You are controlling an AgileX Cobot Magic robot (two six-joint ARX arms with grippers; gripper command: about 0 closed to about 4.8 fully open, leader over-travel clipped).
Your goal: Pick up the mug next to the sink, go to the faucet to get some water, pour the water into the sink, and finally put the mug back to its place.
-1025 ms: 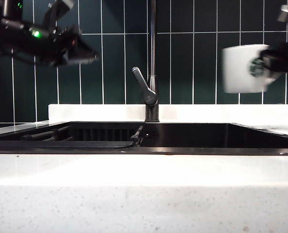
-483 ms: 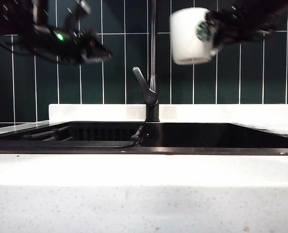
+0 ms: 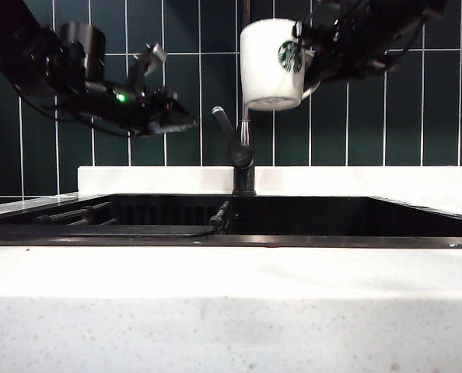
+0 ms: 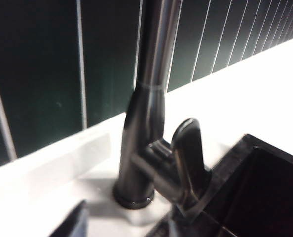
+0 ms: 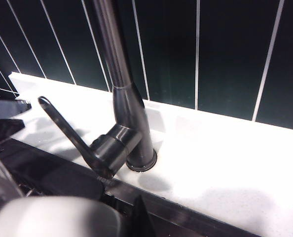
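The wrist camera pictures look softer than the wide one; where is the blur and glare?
Left wrist view: the faucet is soft throughout, and the white counter glares. Right wrist view: the faucet lever is fairly sharp, while the mug at the edge is a pale blur. Exterior view: the mug in the right gripper is crisp; the left gripper is dark against the tiles.

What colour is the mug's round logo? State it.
Green and white, on the white mug that the right gripper holds; clearest in the exterior view.

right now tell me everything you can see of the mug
The mug is white, glossy like ceramic, with a round green-and-white logo on its side. It hangs upright in the air beside the faucet pipe, above the sink. The right tool is shut on its handle side; the handle itself is hidden. Any contents cannot be seen.
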